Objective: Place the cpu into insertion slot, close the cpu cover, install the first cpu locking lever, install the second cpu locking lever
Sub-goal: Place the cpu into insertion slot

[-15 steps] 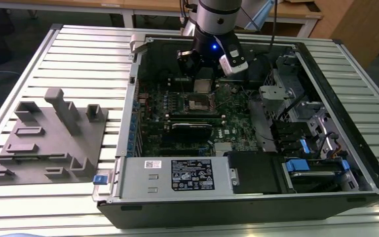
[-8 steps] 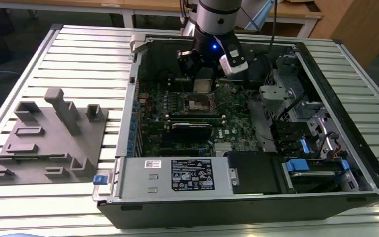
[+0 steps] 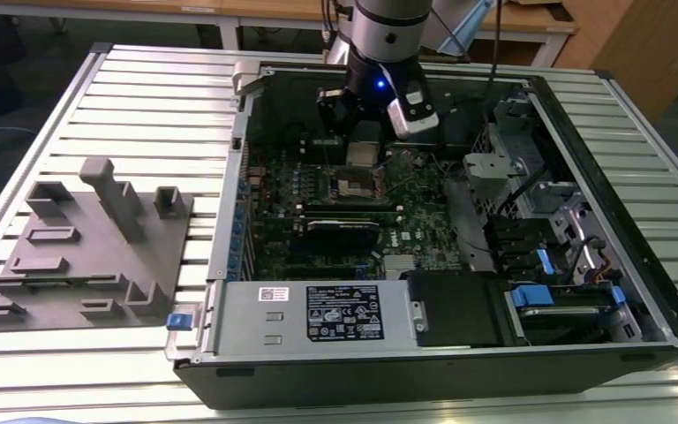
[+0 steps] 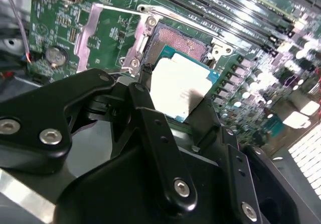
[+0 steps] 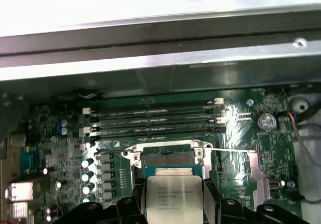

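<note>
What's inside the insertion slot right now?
The insertion slot shows its bare contact field, no chip seated. The cpu, held in the gripper, covers part of it, so that stretch can't be checked.

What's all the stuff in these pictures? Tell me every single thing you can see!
table: one, silver slats, under everything
case: one, black, open, on the table
tray: one, grey, on the table, to the exterior view's left of the case
board: one, green, inside the case
slot: one, black with a metal rim, on the board, empty
cover: one, silver, swung open beside the slot
memory slots: more than four, black, long, on the board near the slot
battery: one, silver, round, on the board
cpu: one, silver top, in the gripper, near the slot
arm: one, grey, reaching into the case
gripper: one, black, shut on the cpu
</note>
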`<control>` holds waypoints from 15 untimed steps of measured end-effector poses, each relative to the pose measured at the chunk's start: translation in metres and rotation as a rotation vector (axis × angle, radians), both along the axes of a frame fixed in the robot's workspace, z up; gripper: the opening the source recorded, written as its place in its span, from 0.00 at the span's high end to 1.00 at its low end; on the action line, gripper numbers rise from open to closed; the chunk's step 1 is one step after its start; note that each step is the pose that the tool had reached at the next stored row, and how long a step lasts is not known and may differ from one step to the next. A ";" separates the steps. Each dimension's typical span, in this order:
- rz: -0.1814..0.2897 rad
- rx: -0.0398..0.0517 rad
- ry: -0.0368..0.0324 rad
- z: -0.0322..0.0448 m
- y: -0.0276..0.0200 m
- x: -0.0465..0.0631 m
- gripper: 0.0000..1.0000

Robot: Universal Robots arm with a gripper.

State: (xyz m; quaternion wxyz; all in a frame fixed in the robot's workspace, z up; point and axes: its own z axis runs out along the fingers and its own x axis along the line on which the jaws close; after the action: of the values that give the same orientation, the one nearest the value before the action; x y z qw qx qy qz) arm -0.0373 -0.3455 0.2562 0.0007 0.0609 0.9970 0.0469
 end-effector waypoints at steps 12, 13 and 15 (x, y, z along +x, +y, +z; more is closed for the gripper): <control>-0.217 0.0000 0.0000 -0.0012 0.0000 0.000 0.46; -0.236 0.0000 0.0000 -0.0014 0.0000 0.000 0.46; -0.272 0.0001 0.0000 -0.0016 0.0000 0.000 0.46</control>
State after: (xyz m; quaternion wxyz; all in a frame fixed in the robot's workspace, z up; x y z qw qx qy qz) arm -0.0373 -0.3455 0.2546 0.0070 0.1957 0.9795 0.0464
